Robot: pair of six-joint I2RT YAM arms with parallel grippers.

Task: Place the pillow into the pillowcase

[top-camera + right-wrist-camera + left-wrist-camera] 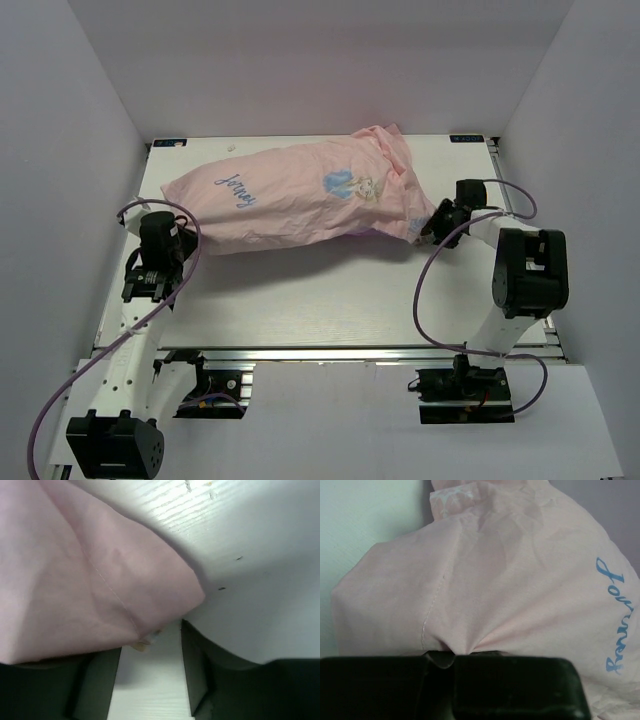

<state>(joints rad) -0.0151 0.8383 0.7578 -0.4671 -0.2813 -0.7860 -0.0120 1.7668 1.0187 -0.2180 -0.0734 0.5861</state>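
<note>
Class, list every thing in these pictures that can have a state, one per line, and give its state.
Pale pink fabric pillowcase with blue lettering: stuffed full, wrinkled, lying across the white table.
Purple pillow: mostly covered, an edge showing below the pillowcase.
Left tool: shut, pinching the pillowcase's seamed end.
Right tool: open, jaws apart at the pillowcase's other end.

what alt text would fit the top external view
A plump pale pink fabric pillowcase with blue script lettering lies diagonally across a white table. The left gripper pinches its left end, and the right gripper sits open at its right end.
</note>
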